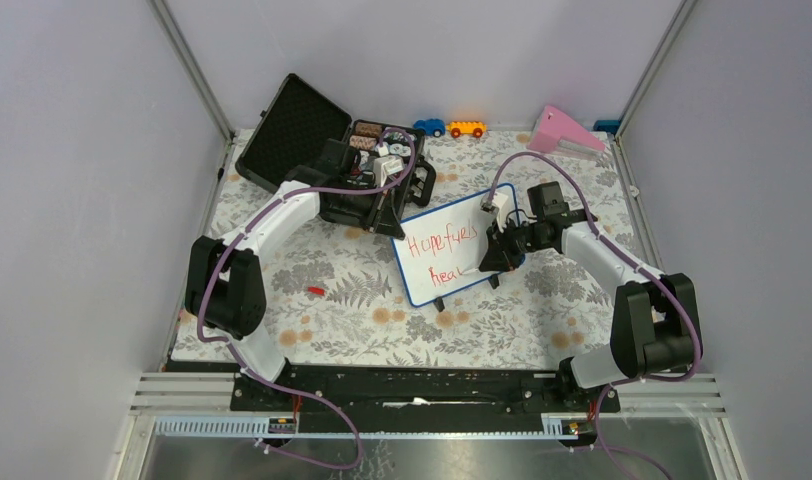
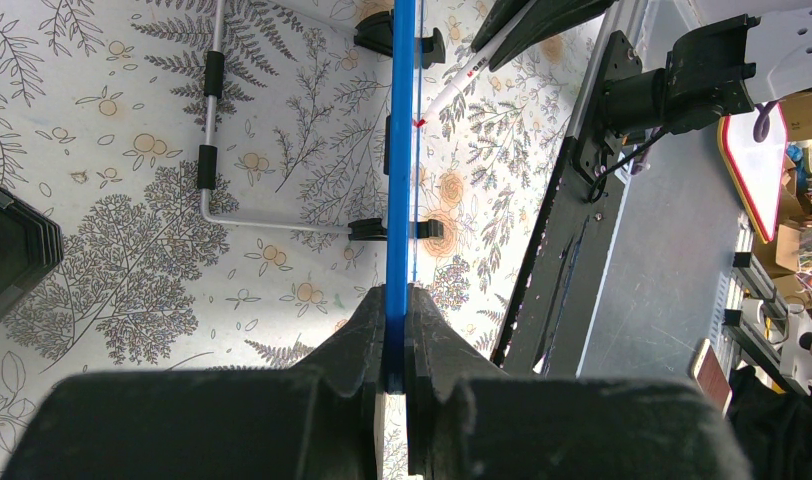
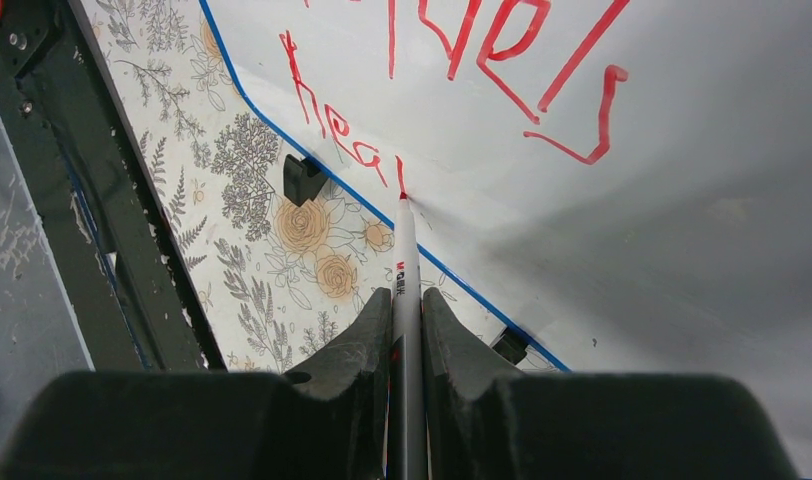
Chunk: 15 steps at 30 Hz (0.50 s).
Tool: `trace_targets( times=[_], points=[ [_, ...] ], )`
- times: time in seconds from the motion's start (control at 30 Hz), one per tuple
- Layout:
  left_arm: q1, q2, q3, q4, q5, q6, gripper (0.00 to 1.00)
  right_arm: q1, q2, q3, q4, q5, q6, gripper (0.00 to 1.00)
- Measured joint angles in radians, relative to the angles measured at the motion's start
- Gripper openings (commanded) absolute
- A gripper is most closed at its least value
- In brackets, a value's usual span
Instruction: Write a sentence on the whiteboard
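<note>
Right pincer [image 3: 407, 300] with marker [image 3: 406, 240] at whiteboard [image 3: 702, 230], black case [image 1: 287, 125] close behind.

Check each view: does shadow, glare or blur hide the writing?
Top external: even light, no glare; the sentence on the whiteboard is small but readable. Right wrist: a broad soft shadow greys much of the board; the marker and red strokes are sharp; the right gripper is dark. Left wrist: board edge-on, so no writing shows; the left gripper is dark.
</note>
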Motion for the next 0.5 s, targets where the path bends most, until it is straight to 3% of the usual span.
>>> trace_targets(
  times=[0.5],
  points=[
    [0.0,0.0,0.0,0.0,0.0,0.0,0.0,0.0,0.013,0.044,-0.015,-0.007,0.027,0.0]
  ],
)
